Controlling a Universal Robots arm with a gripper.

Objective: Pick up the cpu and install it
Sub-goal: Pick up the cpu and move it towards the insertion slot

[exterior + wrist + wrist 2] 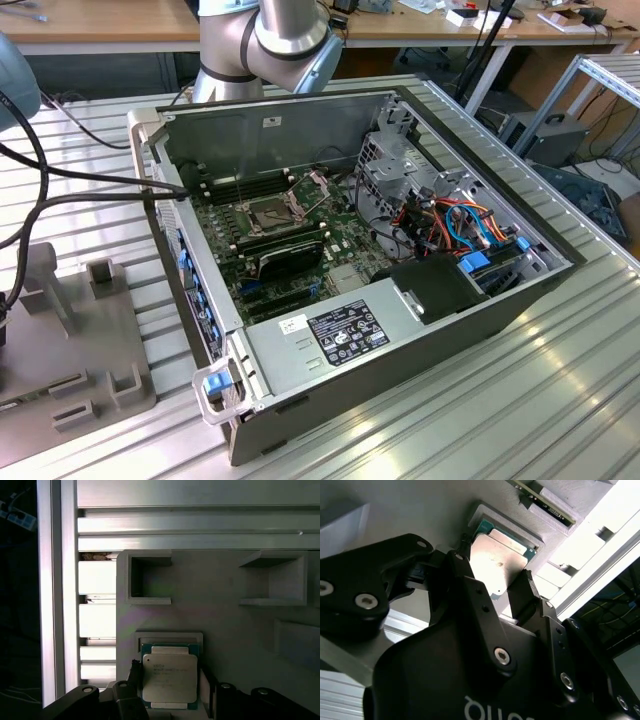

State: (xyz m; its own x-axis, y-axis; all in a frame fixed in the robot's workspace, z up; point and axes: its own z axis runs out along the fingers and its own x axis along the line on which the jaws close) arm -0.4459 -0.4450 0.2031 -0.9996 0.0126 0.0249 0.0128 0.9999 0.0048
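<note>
Ribbed aluminium surface (520,400) carries an open computer case (250,140) and, at the exterior view's left, a grey fixture block (60,330). In both wrist views the cpu (168,677) lies flat, silvery face up, in a shallow square nest of that block, right under the hand (496,570). The hand is closed on the chip: its dark fingers (134,675) grip the opposite edges. Small print marks the chip's face; a printed label (350,335) sits on the case's metal box
</note>
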